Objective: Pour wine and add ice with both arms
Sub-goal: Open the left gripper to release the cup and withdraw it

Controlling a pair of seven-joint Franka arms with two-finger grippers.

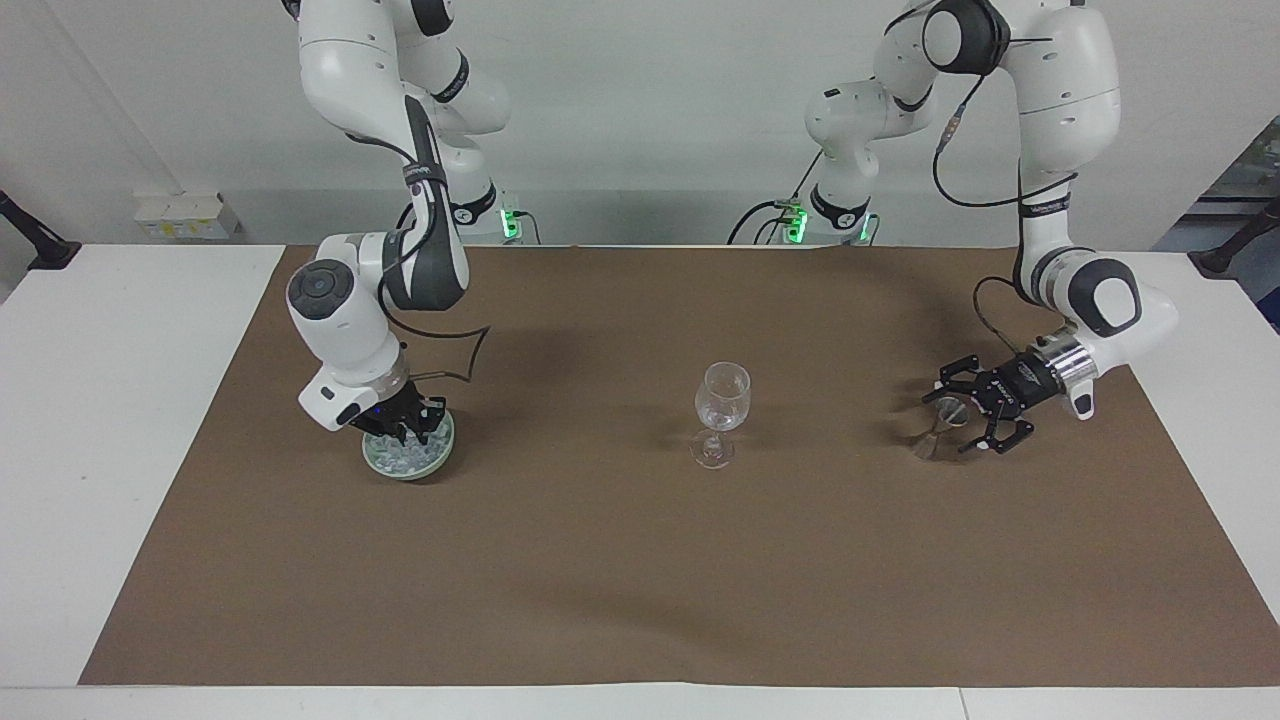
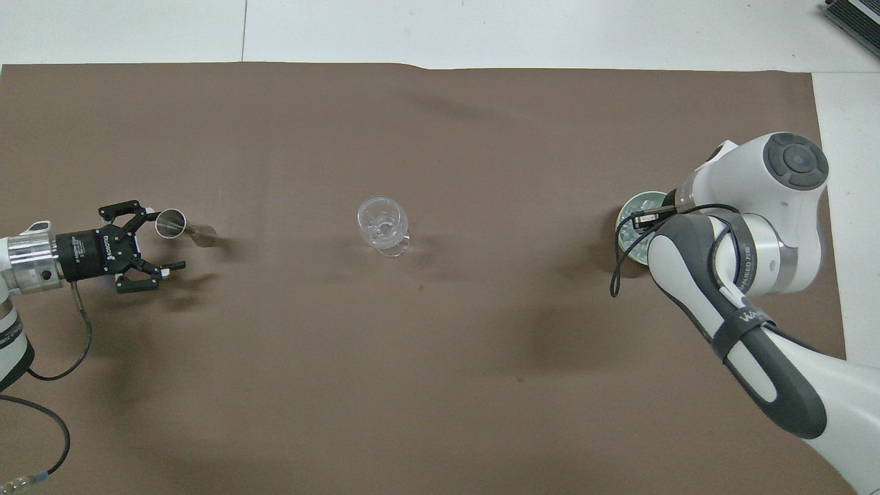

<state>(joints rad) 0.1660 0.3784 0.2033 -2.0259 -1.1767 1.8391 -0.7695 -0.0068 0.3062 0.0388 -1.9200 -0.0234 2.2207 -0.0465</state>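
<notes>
A clear stemmed glass (image 1: 722, 408) stands upright at the middle of the brown mat; it also shows in the overhead view (image 2: 381, 224). The ice (image 1: 402, 458) is heaped in a pale green dish (image 1: 440, 455) toward the right arm's end. My right gripper (image 1: 411, 430) is down in that heap, its fingers drawn together on ice; from above the arm hides most of the dish (image 2: 627, 214). A small metal jigger (image 1: 938, 428) stands upright on the mat toward the left arm's end (image 2: 172, 224). My left gripper (image 1: 968, 410) is open beside it, apart from it (image 2: 161, 238).
The brown mat (image 1: 640, 560) covers most of the white table (image 1: 120, 420). A black cable (image 2: 65, 357) hangs from the left wrist. A white box (image 1: 180, 215) sits at the table's edge near the right arm's base.
</notes>
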